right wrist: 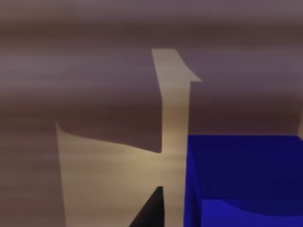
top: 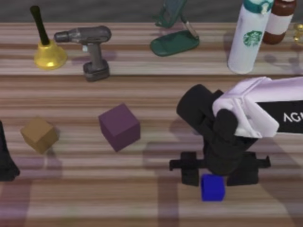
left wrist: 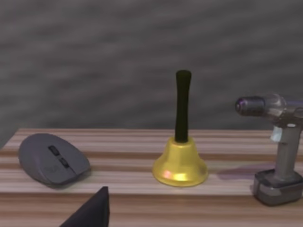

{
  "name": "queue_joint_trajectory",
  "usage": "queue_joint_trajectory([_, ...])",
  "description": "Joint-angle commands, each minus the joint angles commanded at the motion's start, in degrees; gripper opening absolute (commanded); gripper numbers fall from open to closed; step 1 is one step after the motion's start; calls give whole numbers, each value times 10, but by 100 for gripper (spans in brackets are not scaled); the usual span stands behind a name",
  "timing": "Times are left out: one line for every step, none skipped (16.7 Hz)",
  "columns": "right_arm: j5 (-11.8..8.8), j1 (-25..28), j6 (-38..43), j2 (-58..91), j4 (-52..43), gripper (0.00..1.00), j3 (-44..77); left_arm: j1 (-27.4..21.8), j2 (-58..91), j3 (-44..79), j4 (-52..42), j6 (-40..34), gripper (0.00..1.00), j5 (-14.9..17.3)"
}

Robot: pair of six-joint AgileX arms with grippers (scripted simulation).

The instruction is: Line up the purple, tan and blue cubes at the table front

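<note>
The small blue cube [top: 212,187] rests near the table [top: 94,203] front, right of centre. My right gripper [top: 218,181] stands open directly over it, one dark finger on each side and a gap to both. The right wrist view shows one fingertip [right wrist: 152,210] apart from the blue cube [right wrist: 244,179]. The large purple cube [top: 119,126] sits mid-table, and the tan cube [top: 39,135] lies far to its left. My left gripper [top: 5,163] is parked at the left edge, open and empty, with one fingertip [left wrist: 94,213] showing in its wrist view.
Along the back stand a gold bell [top: 49,54], a grey drill [top: 90,47], a green phone stand [top: 175,40], a white bottle [top: 247,38] and a brown bottle [top: 279,21]. A grey mouse [left wrist: 53,160] lies beside the bell [left wrist: 180,163] in the left wrist view.
</note>
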Motion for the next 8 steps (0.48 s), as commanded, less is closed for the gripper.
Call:
queue_joint_trajectory([0,0,0,0,0,98,0,0,0,0,0,0,100,0])
queue_joint_trajectory([0,0,0,0,0,100,0,0,0,0,0,0,100,0])
queue_joint_trajectory([0,0,0,0,0,100,0,0,0,0,0,0,100,0])
queue_joint_trajectory([0,0,0,0,0,100,0,0,0,0,0,0,100,0])
queue_joint_trajectory([0,0,0,0,0,100,0,0,0,0,0,0,100,0])
queue_joint_trajectory([0,0,0,0,0,100,0,0,0,0,0,0,100,0])
queue_joint_trajectory([0,0,0,0,0,100,0,0,0,0,0,0,100,0])
queue_joint_trajectory([0,0,0,0,0,100,0,0,0,0,0,0,100,0])
